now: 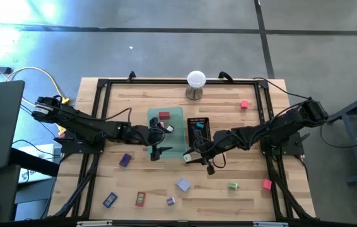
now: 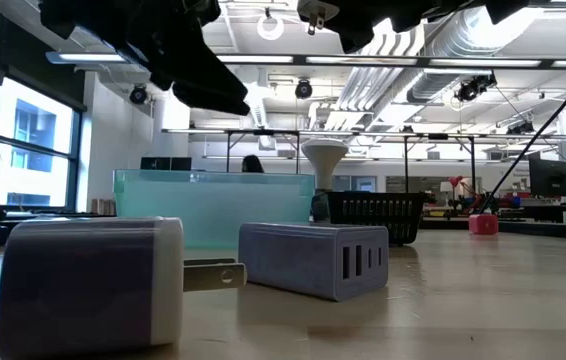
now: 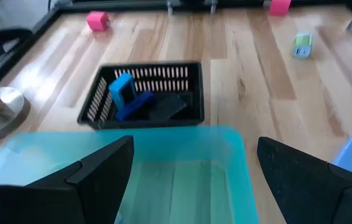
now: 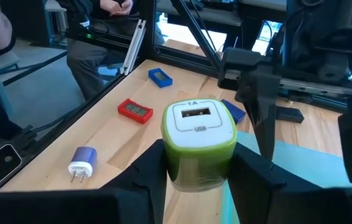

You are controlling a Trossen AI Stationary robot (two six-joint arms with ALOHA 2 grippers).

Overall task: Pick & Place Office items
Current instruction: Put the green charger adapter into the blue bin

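**Right gripper holding a green USB charger, left gripper open over the green tray**

The right gripper [image 4: 199,171] is holding a green and white charger block [image 4: 199,144] between its two dark fingers [image 4: 143,180]. The fingers are partly closed and are pressing on both sides of the block, whose white face with the USB port is pointing up. Beyond these fingers, on the wooden table [image 1: 254,189], a red flat item [image 4: 135,110], a blue flat item [image 4: 160,76] and a small purple plug [image 4: 81,162] are lying well apart from each other.

The left gripper [image 3: 188,171] is hanging with its fingers [image 3: 98,174] wide open and nothing between them. The translucent green tray [image 3: 182,146] is lying just under and between these fingers. Just beyond the tray, the black mesh tray [image 3: 145,93] is holding a blue item [image 3: 125,94] and a dark item [image 3: 166,107]. Farther past the fingers, two pink items [image 3: 97,20] and a green and white item [image 3: 301,45] are lying on the table.

In the high view, a red item [image 1: 164,116] is lying inside the green tray, near the left gripper.
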